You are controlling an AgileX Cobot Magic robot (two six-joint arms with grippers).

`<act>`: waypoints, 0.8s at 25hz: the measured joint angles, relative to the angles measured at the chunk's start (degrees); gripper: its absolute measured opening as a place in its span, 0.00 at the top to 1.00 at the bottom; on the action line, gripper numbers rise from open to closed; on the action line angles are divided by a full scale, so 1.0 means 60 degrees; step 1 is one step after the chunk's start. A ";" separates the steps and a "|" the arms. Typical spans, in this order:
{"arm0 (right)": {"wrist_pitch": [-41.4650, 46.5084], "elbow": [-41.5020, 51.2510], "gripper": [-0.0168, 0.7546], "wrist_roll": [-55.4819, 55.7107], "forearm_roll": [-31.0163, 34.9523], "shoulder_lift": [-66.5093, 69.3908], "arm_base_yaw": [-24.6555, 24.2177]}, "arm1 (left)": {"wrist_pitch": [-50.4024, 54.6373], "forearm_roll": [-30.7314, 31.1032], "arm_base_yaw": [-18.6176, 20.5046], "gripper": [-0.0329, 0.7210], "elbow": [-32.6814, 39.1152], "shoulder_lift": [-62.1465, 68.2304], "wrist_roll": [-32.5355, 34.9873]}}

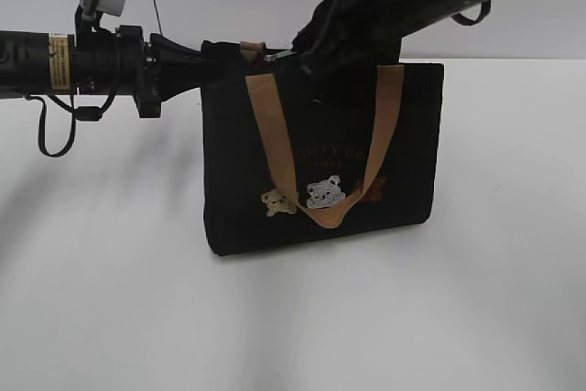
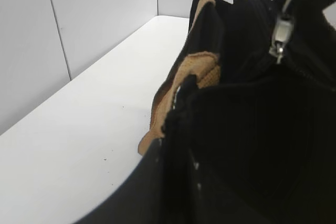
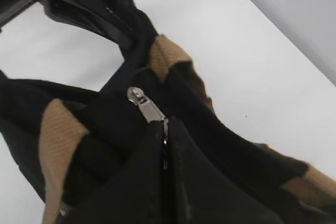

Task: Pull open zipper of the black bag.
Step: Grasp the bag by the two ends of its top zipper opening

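1. The black bag stands upright on the white counter, near the middle of the exterior view, tan handle hanging down its front.
2. The zipper runs along the top rim; its silvery pull tab sits toward the bag's left end.
3. The left gripper reaches in level from the left and its jaws are clamped on the bag's top corner fabric, holding it steady.
4. The right gripper comes down from the upper right. Its jaws are pressed fully together, and the right wrist view shows the tab running into their meeting line, so they appear to pinch the tab.
5. Handling judgement: the bag is light, soft cloth that sags and would drag along the counter if pulled unanchored. The stiff metal tab is the place to hold, though small and slippery.
6. The exterior view shows the bag's stance and bear patches, but the arms hide most of the tab. The left wrist view shows the tab hanging by the rim; the right wrist view shows the closed teeth behind it.
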 joint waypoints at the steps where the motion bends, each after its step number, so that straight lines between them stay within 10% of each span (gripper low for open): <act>1: 0.0007 0.0000 1.00 0.0145 -0.0025 -0.0021 -0.0127 | 0.0000 0.0011 0.0000 0.90 0.0000 0.0000 0.0000; 20: 0.0832 0.0000 1.00 0.1784 -0.1543 -0.0494 -0.1799 | -0.0028 0.0044 0.0000 0.90 0.0000 -0.0008 0.0000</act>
